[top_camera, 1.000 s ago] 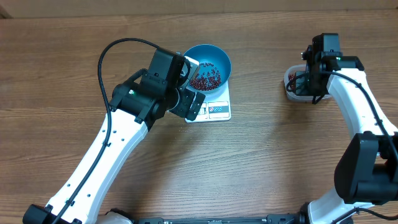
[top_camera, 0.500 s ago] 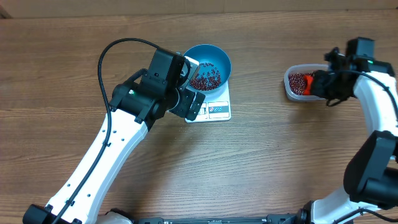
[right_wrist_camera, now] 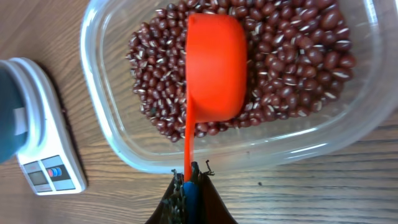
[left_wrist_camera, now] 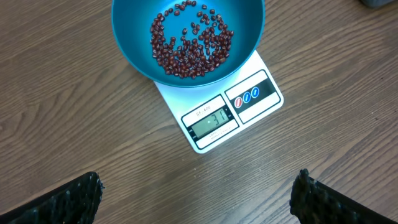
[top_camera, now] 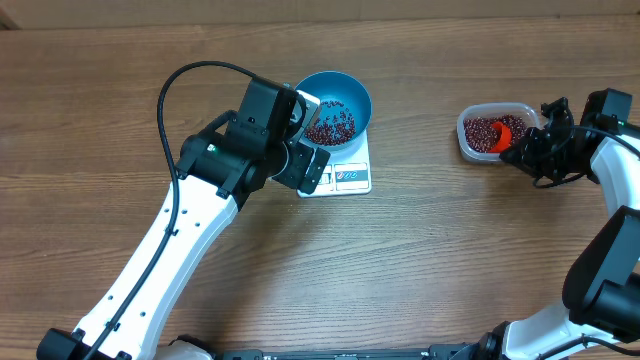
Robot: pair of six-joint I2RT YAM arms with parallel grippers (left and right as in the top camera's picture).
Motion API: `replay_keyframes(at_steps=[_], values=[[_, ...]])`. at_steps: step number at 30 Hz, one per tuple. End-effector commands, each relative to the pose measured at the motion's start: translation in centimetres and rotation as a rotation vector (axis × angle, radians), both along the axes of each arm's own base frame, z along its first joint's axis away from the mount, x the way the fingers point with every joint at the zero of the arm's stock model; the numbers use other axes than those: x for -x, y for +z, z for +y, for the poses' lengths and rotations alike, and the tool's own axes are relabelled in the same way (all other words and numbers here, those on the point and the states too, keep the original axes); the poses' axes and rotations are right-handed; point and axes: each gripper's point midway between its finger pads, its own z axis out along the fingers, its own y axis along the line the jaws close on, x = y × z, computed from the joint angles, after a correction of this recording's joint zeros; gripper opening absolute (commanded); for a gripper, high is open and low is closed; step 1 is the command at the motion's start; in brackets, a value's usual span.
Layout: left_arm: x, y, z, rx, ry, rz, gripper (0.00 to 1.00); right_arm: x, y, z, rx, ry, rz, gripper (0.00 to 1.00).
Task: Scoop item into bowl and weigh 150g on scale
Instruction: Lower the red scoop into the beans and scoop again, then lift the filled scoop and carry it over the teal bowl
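Observation:
The blue bowl (top_camera: pixel 352 95) stands on the white scale (top_camera: pixel 350 178) with a thin layer of red-brown beans (top_camera: pixel 330 127) in it. Seen from the left wrist, the bowl (left_wrist_camera: pixel 127 31) and the scale (left_wrist_camera: pixel 261 99) lie ahead of my left gripper (left_wrist_camera: pixel 198 186). That left gripper (top_camera: pixel 312 137) hovers open just left of the scale, with nothing between its fingers. At the right, my right gripper (right_wrist_camera: pixel 191 171) is shut on the thin handle of an orange scoop (right_wrist_camera: pixel 214 62). The scoop's cup lies over the beans (right_wrist_camera: pixel 292 68) in the clear tub (right_wrist_camera: pixel 106 124).
The clear plastic tub (top_camera: pixel 465 140) sits on the wooden table at the right, with my right gripper (top_camera: pixel 535 150) just to its right. The left arm's black cable loops over the table at the upper left. The scale (right_wrist_camera: pixel 50 149) shows at the left edge of the right wrist view.
My right arm has swung from over the tub to its right side, and the orange scoop still reaches into the tub's beans. The left arm, bowl and scale have not moved.

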Motion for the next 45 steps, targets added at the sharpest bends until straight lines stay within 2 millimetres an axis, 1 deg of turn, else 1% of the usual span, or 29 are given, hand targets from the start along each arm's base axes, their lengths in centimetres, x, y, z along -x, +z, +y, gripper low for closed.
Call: replay_keyframes(at_steps=[1, 11, 19, 34, 38, 45], values=[[-0.2, 0.7, -0.1, 0.008, -0.018, -0.019, 1.00, 0.2, -0.3, 1.1, -0.061, 0.014, 0.002, 0.04], [-0.2, 0.7, -0.1, 0.008, -0.018, -0.019, 1.00, -0.5, 0.8, 2.3, -0.143, 0.036, -0.056, 0.04], [-0.2, 0.7, -0.1, 0.008, -0.018, -0.019, 1.00, -0.8, 1.3, 2.7, -0.176, 0.045, -0.079, 0.04], [-0.2, 0.7, -0.1, 0.008, -0.018, -0.019, 1.00, -1.1, 1.5, 2.6, -0.182, 0.040, -0.097, 0.04], [-0.2, 0.7, -0.1, 0.008, -0.017, -0.019, 1.00, -1.1, 1.5, 2.0, -0.190, 0.009, -0.091, 0.04], [-0.2, 0.7, -0.1, 0.008, -0.018, -0.019, 1.00, -0.9, 2.2, 1.1, -0.248, -0.025, -0.110, 0.04]])
